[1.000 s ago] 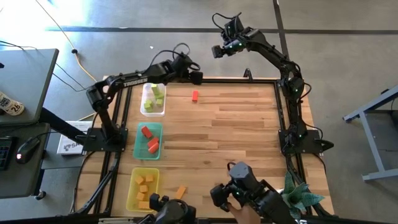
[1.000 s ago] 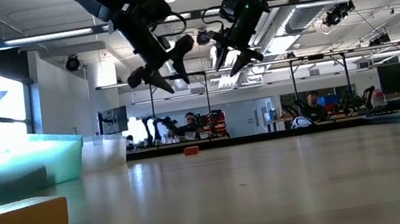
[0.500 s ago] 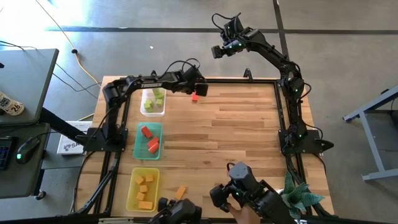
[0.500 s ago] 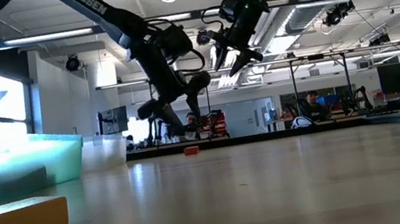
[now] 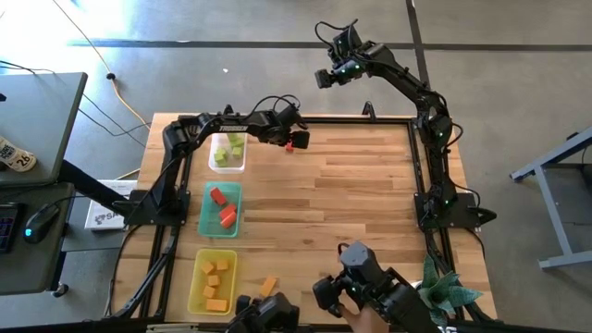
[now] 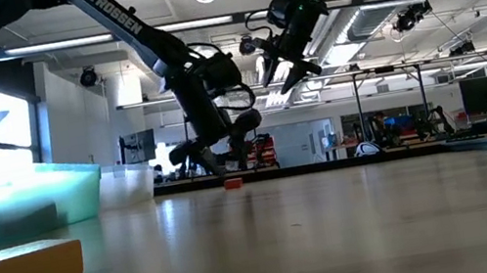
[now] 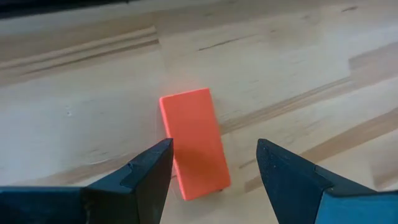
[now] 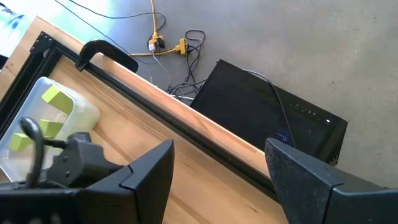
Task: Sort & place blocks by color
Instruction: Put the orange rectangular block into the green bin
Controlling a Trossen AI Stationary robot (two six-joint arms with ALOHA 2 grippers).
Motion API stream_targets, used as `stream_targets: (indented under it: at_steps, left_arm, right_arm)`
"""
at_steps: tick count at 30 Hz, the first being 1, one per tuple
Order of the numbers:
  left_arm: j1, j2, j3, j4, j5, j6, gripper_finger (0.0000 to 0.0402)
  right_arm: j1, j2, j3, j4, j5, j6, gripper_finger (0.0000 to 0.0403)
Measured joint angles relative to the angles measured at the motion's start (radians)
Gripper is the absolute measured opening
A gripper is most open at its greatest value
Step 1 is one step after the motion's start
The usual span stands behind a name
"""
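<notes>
We're at the pick step: left gripper [image 7: 211,163] jaws apart, straddling the red bar block [image 7: 194,142] on the table's far edge beside the clear tray [image 5: 228,148]. Next we'd lower, close, then carry to the green tray [image 5: 220,209]. Right gripper [image 5: 324,78] parked high, jaws apart.

Overhead and table-level cameras share the table [image 5: 351,185] — wrist cameras sit close, facing down.

- My wooden table [image 5: 351,194] fills the middle of the high view.
- Three trays sit along its left side: a clear tray [image 5: 218,148], a green tray [image 5: 209,218] and a yellow tray [image 5: 198,279].
- A computer mouse [image 5: 40,223] rests on the desk [image 5: 28,111] well apart.
- Yellow cable [image 8: 163,43] lies on the floor.
</notes>
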Motion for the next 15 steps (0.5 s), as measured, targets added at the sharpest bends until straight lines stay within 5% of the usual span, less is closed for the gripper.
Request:
stream_targets:
  at_steps: [15]
  left_arm:
    - [0.015, 0.029, 0.000, 0.006, 0.057, -0.031, 0.0194]
  right_arm:
    - [0.000, 0.000, 0.000, -0.022, -0.013, -0.018, 0.0238]
